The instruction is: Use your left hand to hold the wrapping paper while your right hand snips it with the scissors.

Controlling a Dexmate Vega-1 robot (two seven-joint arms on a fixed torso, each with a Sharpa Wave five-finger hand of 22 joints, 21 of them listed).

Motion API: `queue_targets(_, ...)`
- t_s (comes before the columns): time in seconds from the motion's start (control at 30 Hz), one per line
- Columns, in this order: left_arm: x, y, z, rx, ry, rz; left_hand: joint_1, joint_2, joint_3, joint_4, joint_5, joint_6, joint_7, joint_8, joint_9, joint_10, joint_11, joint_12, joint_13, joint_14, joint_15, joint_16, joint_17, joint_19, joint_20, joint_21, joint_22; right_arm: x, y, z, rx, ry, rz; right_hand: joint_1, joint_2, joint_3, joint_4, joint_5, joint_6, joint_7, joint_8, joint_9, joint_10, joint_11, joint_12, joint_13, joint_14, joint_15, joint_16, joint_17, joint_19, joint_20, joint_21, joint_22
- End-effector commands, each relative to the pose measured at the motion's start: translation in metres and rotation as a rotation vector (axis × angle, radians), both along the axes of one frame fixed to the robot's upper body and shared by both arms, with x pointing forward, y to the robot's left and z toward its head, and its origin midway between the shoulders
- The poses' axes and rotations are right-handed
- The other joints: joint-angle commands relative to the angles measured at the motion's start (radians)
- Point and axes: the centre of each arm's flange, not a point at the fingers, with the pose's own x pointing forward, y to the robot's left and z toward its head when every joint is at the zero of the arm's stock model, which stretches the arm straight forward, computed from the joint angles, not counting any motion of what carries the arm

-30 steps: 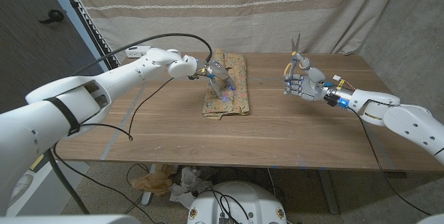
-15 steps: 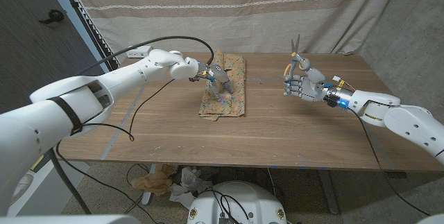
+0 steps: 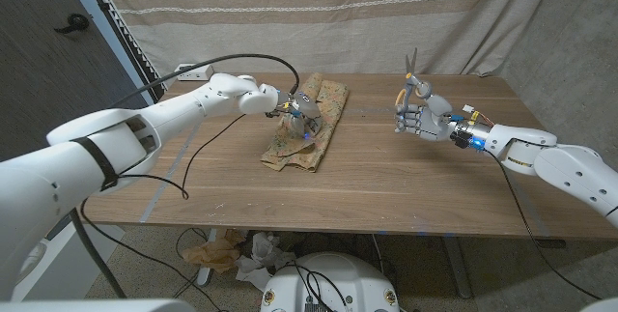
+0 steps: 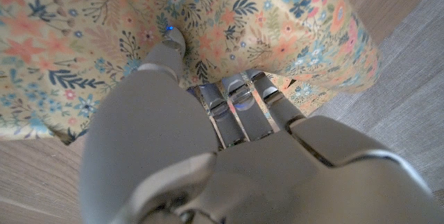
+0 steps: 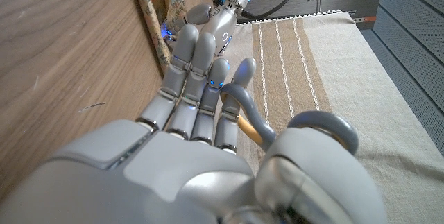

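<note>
- The left hand (image 3: 301, 111) grips the floral wrapping paper (image 3: 301, 134), fingers curled into its folds.
- The paper lies askew near the middle of the wooden table (image 3: 386, 172), toward the far edge.
- The right hand (image 3: 419, 114), well apart from it, holds the scissors (image 3: 412, 68) upright, blades pointing up above the table.

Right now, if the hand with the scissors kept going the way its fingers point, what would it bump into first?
Probably the wrapping paper and the left hand on it: the right hand's fingers point across bare table toward them. Depth is unclear.
</note>
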Motion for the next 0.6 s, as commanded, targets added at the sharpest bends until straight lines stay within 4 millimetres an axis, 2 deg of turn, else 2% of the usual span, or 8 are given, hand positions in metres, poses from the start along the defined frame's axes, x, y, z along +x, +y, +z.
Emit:
queue_targets(0.03, 0.004, 0.001, 0.004, -0.083, 0.013, -0.025, -0.021, -0.009, 0.035, 0.021, 0.004, 0.121, 0.024, 0.007, -0.072, 0.012, 0.000, -0.022, -0.003, 0.082, -0.008, -0.015, 0.052, 0.008, -0.121, 0.072, 0.071, 0.004, -0.004, -0.001, 0.002, 0.003, -0.014, 0.009, 0.002, 0.002, -0.007, -0.001, 0.045, 0.050, -0.002, 0.003, 0.016, 0.005, 0.008, 0.001, -0.019, -0.041, 0.011, 0.002, 0.004, 0.000, -0.001, 0.003)
queue_targets(0.07, 0.005, 0.002, 0.006, -0.106, 0.015, -0.020, -0.079, -0.025, 0.031, 0.048, 0.015, 0.130, 0.030, 0.001, -0.082, 0.027, -0.003, -0.030, -0.016, 0.103, -0.007, -0.026, 0.061, 0.002, -0.124, 0.083, 0.078, 0.004, -0.004, -0.001, 0.003, 0.002, -0.017, 0.010, 0.003, 0.002, -0.007, -0.001, 0.045, 0.050, -0.003, 0.002, 0.015, 0.005, 0.009, 0.003, -0.017, -0.040, 0.011, 0.001, 0.004, 0.000, -0.001, 0.003)
queue_targets(0.1, 0.006, 0.004, 0.010, -0.138, 0.022, -0.015, -0.086, -0.026, 0.041, 0.052, 0.031, 0.133, 0.032, -0.025, -0.126, 0.035, -0.002, -0.036, -0.025, 0.116, -0.006, -0.039, 0.065, -0.003, -0.121, 0.094, 0.088, 0.004, -0.004, -0.001, 0.005, 0.001, -0.016, 0.010, 0.004, 0.003, -0.008, -0.001, 0.045, 0.050, -0.002, 0.004, 0.016, 0.005, 0.009, 0.001, -0.020, -0.042, 0.012, 0.003, 0.004, 0.000, -0.001, 0.004)
queue_targets(0.23, 0.009, 0.012, 0.023, -0.288, 0.065, -0.001, -0.175, 0.054, 0.058, 0.132, 0.057, 0.046, 0.011, -0.066, -0.130, 0.044, -0.001, -0.041, -0.029, 0.147, -0.004, -0.050, 0.082, -0.008, -0.113, 0.106, 0.093, 0.005, -0.005, -0.001, 0.009, -0.003, -0.014, 0.013, 0.006, 0.005, -0.009, -0.001, 0.045, 0.049, -0.004, 0.001, 0.016, 0.005, 0.010, 0.000, -0.022, -0.044, 0.012, 0.004, 0.002, 0.000, 0.000, 0.005)
queue_targets(0.3, 0.009, 0.016, 0.029, -0.359, 0.086, 0.003, -0.198, 0.077, 0.066, 0.155, 0.067, 0.007, 0.008, -0.083, -0.124, 0.076, -0.003, -0.021, -0.012, 0.145, -0.004, -0.050, 0.099, -0.016, -0.106, 0.109, 0.093, 0.006, -0.005, 0.000, 0.009, -0.004, -0.014, 0.013, 0.006, 0.005, -0.009, -0.001, 0.047, 0.050, -0.004, 0.000, 0.015, 0.005, 0.010, 0.001, -0.020, -0.042, 0.012, 0.001, 0.002, 0.000, 0.000, 0.005)
queue_targets(0.4, 0.010, 0.020, 0.035, -0.450, 0.113, 0.014, -0.207, 0.096, 0.075, 0.165, 0.072, -0.015, -0.001, -0.093, -0.119, 0.076, -0.004, -0.014, 0.006, 0.135, -0.003, -0.050, 0.115, -0.027, -0.100, 0.109, 0.092, 0.007, -0.004, 0.000, 0.010, -0.007, -0.010, 0.015, 0.007, 0.006, -0.011, -0.002, 0.046, 0.050, -0.005, -0.002, 0.015, 0.005, 0.010, -0.001, -0.022, -0.040, 0.013, 0.002, 0.001, 0.001, 0.001, 0.006)
queue_targets(0.5, 0.011, 0.024, 0.038, -0.536, 0.148, 0.026, -0.236, 0.150, 0.097, 0.195, 0.082, -0.083, -0.013, -0.121, -0.086, 0.043, -0.004, 0.006, 0.073, 0.102, -0.003, -0.036, 0.181, -0.042, -0.087, 0.113, 0.088, 0.007, -0.003, 0.001, 0.010, -0.010, -0.008, 0.016, 0.008, 0.007, -0.011, -0.002, 0.047, 0.048, -0.003, 0.001, 0.015, 0.006, 0.012, 0.001, -0.020, -0.041, 0.012, -0.001, 0.001, 0.001, 0.001, 0.006)
queue_targets(0.6, 0.012, 0.027, 0.039, -0.605, 0.180, 0.031, -0.271, 0.191, 0.121, 0.204, 0.078, -0.145, -0.020, -0.091, 0.054, -0.012, -0.004, 0.028, 0.198, 0.024, 0.000, 0.038, 0.370, -0.069, -0.074, 0.134, 0.089, 0.008, -0.002, 0.001, 0.008, -0.009, -0.006, 0.015, 0.008, 0.007, -0.011, -0.002, 0.046, 0.047, -0.002, 0.003, 0.015, 0.005, 0.012, 0.000, -0.018, -0.042, 0.013, -0.002, 0.001, 0.000, 0.002, 0.007)
